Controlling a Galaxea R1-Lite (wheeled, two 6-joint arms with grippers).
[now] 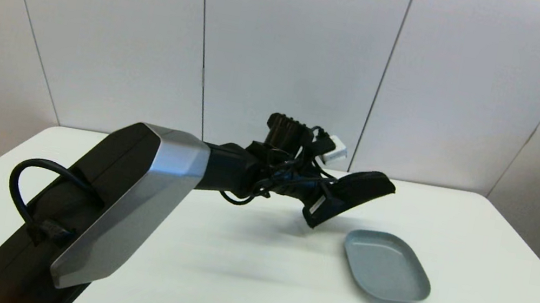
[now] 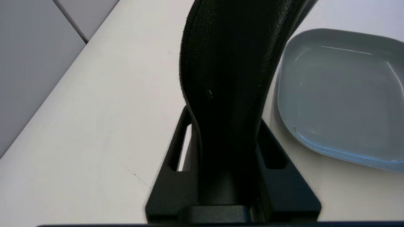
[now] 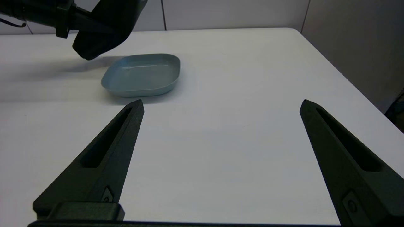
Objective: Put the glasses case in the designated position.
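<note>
a white table (image 1: 238, 278) stands before pale panelled walls (image 1: 294, 40), a grey-blue tray (image 1: 387, 266) on it. the left gripper (image 1: 322, 201) clamps the matte black, domed glasses case (image 1: 359, 191) tilted in the air just beside the tray; the right gripper (image 3: 221, 108) hangs spread wide.

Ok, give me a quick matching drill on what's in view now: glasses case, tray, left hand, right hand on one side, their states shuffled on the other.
Things:
1. glasses case
2. tray
3. left hand
4. right hand

States:
A. open, low over the bare white table, holding nothing
B. lifted off the table, tilted, beside the tray
C. lying on the table with nothing in it
D. shut around the black case

Pairs: 1-B, 2-C, 3-D, 4-A
</note>
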